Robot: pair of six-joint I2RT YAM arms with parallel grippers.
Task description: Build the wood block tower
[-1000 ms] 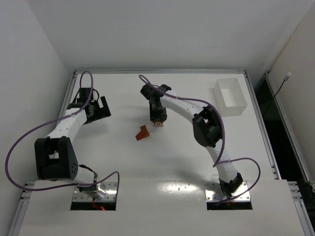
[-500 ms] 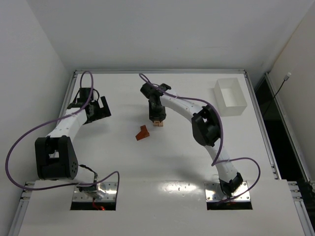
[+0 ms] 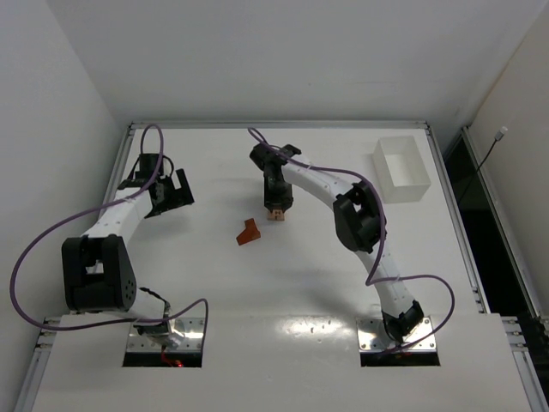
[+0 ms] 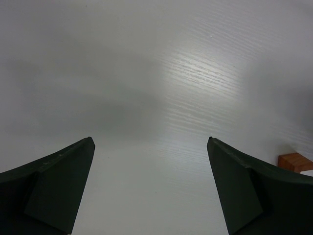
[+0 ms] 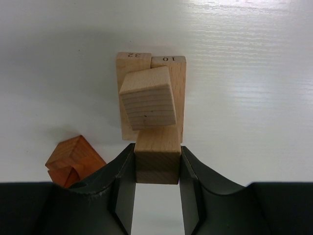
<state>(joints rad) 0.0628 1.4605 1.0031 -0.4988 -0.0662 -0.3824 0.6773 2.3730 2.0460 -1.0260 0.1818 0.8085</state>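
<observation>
My right gripper (image 5: 157, 164) is shut on a pale tan block (image 5: 157, 155), which lies on the small tower (image 5: 151, 98). The tower's base is two tan bars numbered 32 and 10 side by side, with a tilted tan cube (image 5: 148, 99) on top. In the top view the right gripper (image 3: 275, 209) stands over the tower (image 3: 275, 215) at mid table. Reddish-brown blocks (image 3: 250, 232) lie just left of it, also seen in the right wrist view (image 5: 73, 161). My left gripper (image 3: 171, 196) is open and empty at the far left, over bare table (image 4: 151, 142).
A white rectangular tray (image 3: 401, 169) stands at the back right. A reddish-brown block edge (image 4: 295, 162) shows at the right of the left wrist view. White walls close in the table at the back and left.
My right gripper has shifted slightly back and right over the tower, still holding the tan block. The left arm has not moved.
</observation>
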